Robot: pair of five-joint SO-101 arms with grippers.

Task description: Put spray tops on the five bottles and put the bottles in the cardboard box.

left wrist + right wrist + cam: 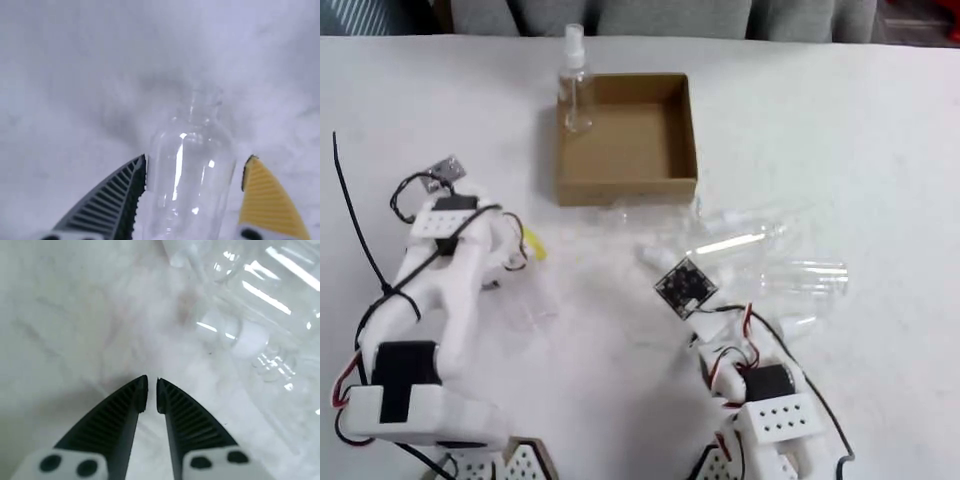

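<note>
Two arms: you have one at each side of the table's (840, 120) near edge, well apart from each other.
Left pincer: your left pincer (195, 162) is spread, with the grey finger (115, 200) on one side and the yellow finger (265, 200) on the other, low over the table.
Bottle at the left pincer: a clear bottle (186, 145) with no spray top sits between those two fingers, its neck pointing away from the wrist. The grey finger is right at its wall. The yellow finger stands just off it, with a sliver of table showing between.
Right pincer: your right pincer (151, 390) is pressed almost together, with a thin slit between the tips and nothing in it, just above the table.
Bottle heap: several clear bottles (765, 245) lie on their sides between the box and your right arm. They are near the right pincer, beyond its tips, and do not touch it.
Spray top: a white spray top (652, 256) lies at the heap's left end.
Cardboard box: the cardboard box (625, 185) is open, mid-table on the far side, well apart from both pincers.
Finished bottle: one capped bottle (576, 85) stands upright at the box's far left corner. You cannot tell whether its base is inside the wall or just outside it.
</note>
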